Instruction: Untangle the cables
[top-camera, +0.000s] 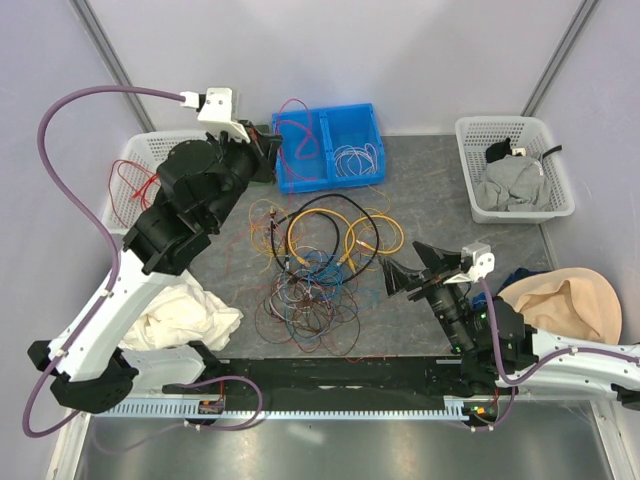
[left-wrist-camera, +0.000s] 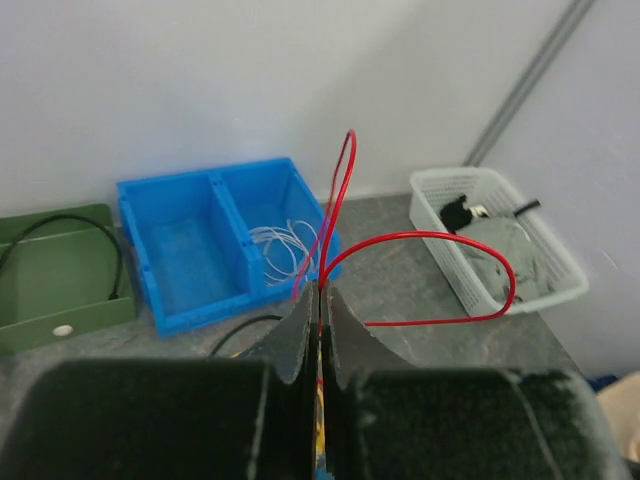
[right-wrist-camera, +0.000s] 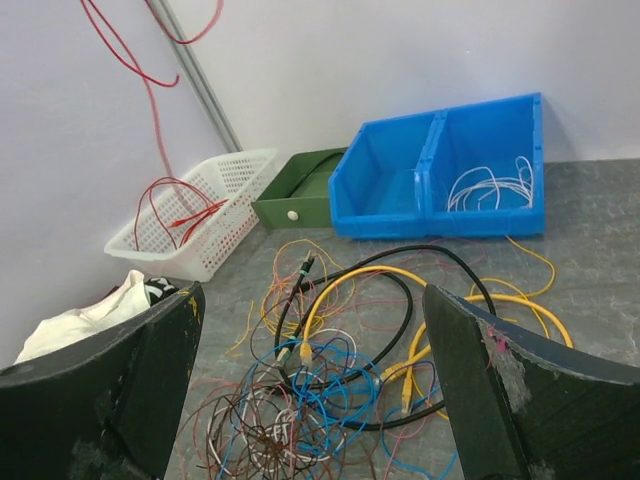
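Observation:
The cables (top-camera: 315, 265) lie in a knotted heap mid-table: yellow loops, a thicker black cable, fine blue, brown, red and white strands. The heap also shows in the right wrist view (right-wrist-camera: 330, 370). My left gripper (top-camera: 262, 140) is raised beside the blue bin and shut on a thin red wire (left-wrist-camera: 420, 237), which loops up and out from between the closed fingertips (left-wrist-camera: 320, 290). The same red wire (right-wrist-camera: 150, 90) hangs in the air at the upper left of the right wrist view. My right gripper (top-camera: 400, 275) is open and empty, just right of the heap, its gap (right-wrist-camera: 312, 300) facing the heap.
A blue two-compartment bin (top-camera: 330, 180) at the back holds white wires (top-camera: 357, 160). A white basket (top-camera: 135, 150) at the left holds red wires. A white basket (top-camera: 465, 160) at the right holds grey cloth. A green box (left-wrist-camera: 60, 275), a cream cloth (top-camera: 180, 315) and a beige cloth (top-camera: 570, 305) lie around.

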